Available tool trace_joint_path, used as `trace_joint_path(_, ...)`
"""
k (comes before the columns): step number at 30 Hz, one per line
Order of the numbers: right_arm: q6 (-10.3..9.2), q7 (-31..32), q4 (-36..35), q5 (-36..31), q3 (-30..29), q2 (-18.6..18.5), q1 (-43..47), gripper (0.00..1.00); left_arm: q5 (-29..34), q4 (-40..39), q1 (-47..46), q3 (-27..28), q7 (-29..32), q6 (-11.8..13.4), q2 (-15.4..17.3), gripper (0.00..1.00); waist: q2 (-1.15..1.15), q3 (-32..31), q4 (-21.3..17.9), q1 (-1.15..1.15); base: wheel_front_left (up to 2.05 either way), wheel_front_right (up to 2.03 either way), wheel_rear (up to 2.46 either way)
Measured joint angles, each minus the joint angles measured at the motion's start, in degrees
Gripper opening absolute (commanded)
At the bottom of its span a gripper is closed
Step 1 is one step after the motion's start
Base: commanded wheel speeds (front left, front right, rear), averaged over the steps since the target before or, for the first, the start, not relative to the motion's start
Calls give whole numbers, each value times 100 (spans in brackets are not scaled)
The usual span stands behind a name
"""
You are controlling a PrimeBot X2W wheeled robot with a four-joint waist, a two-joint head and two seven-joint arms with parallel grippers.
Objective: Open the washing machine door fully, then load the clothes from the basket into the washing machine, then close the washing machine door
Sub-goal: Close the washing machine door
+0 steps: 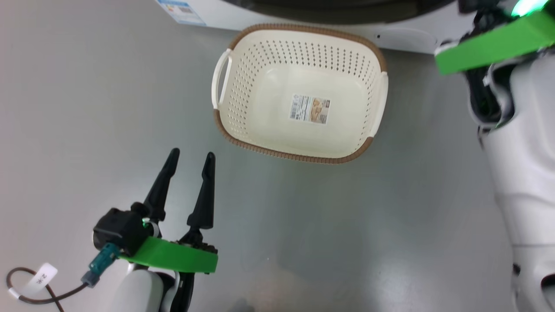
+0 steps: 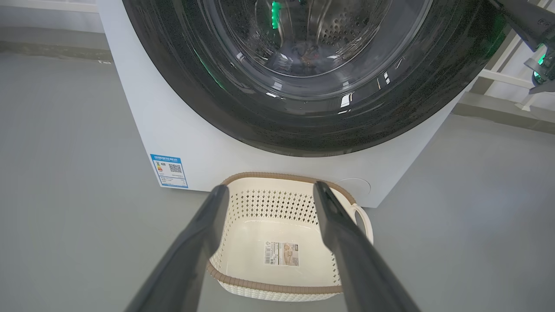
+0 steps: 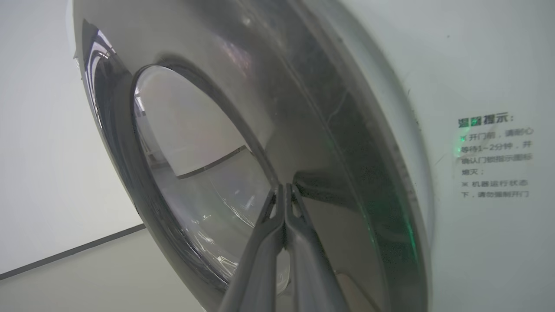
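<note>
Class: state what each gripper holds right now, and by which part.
Nothing is held. The left gripper is open and empty near the basket. The right gripper is shut, fingers together with nothing between them, tips at the door.

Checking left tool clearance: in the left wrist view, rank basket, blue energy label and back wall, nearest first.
1. basket, just ahead of the left tool.
2. blue energy label, on the washing machine, lower left.
3. back wall, upper left, behind it.
</note>
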Motion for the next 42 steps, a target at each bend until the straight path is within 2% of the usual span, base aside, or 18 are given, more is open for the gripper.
trace_joint_path(7, 16, -1, 169, -25, -56, -124, -541, 0, -25, -41, -146, -30, -1, 0, -2, 100, 0, 271, 64, 0, 0, 0, 0)
trace_joint_path(12, 74, -8, 263, -65, -55, -79, -765, 0, -108, -59, -302, -94, -1, 12, -8, 100, 0, 469, 90, 0, 0, 0, 0)
trace_joint_path(20, 63, -1, 298, 9, 74, -62, -796, 0, -108, -54, -349, -89, -1, 45, -11, 100, 0, 431, 16, 0, 0, 0, 0)
trace_joint_path(31, 2, -7, -107, 582, 793, -240, 100, 0, 90, 0, -280, 267, -2, 44, -14, 100, 0, -30, -196, 0, 0, 0, 0)
trace_joint_path(42, 2, -7, -383, 753, 860, -123, 979, 0, 433, 57, 96, 756, -2, -15, -11, 100, 0, -652, -567, 0, 0, 0, 0)
